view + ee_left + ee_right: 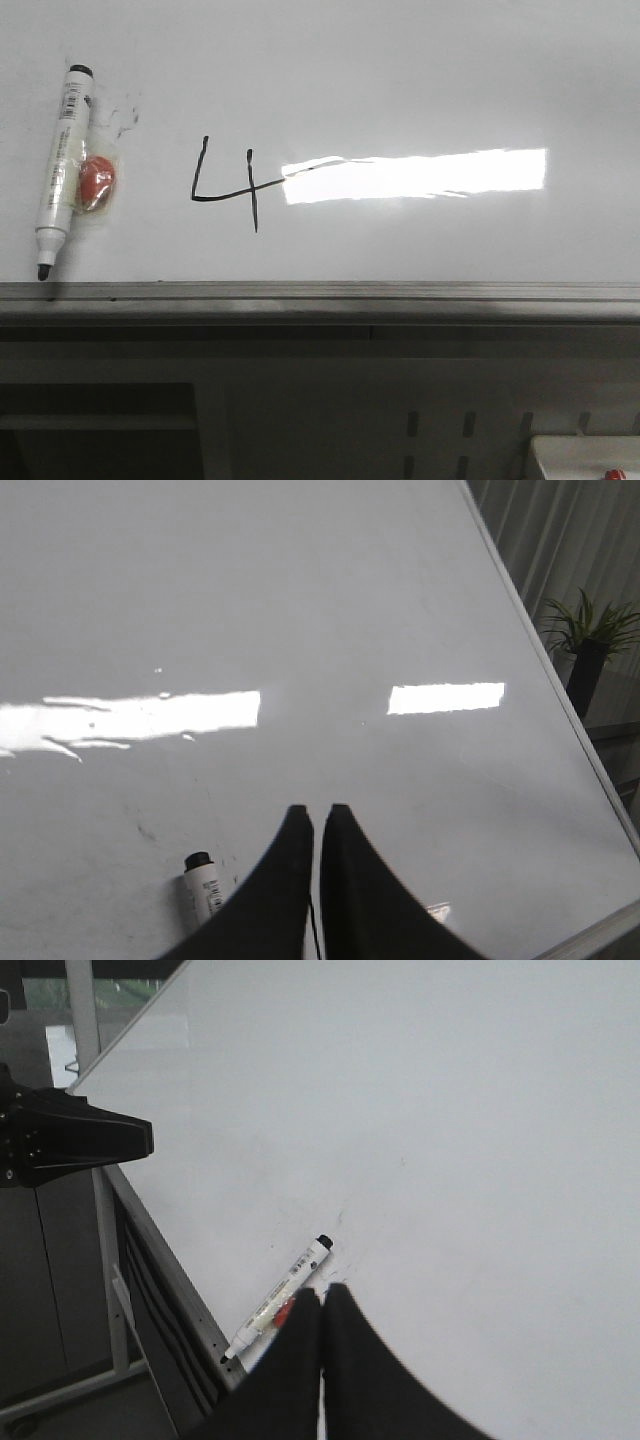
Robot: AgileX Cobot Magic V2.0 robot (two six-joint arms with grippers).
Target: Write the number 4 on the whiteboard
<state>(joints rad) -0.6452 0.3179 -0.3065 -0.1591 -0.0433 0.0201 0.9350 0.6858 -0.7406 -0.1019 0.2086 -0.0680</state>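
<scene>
Whiteboard bears number 4; no claw near.

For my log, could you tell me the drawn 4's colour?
Black, clearest in the front view: the number 4.

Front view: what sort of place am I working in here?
Probably an office or lab-type room, hedged. A large whiteboard with a metal rail lies as the work surface, a marker rests on it, and a potted plant stands by a curtain beyond.
</scene>
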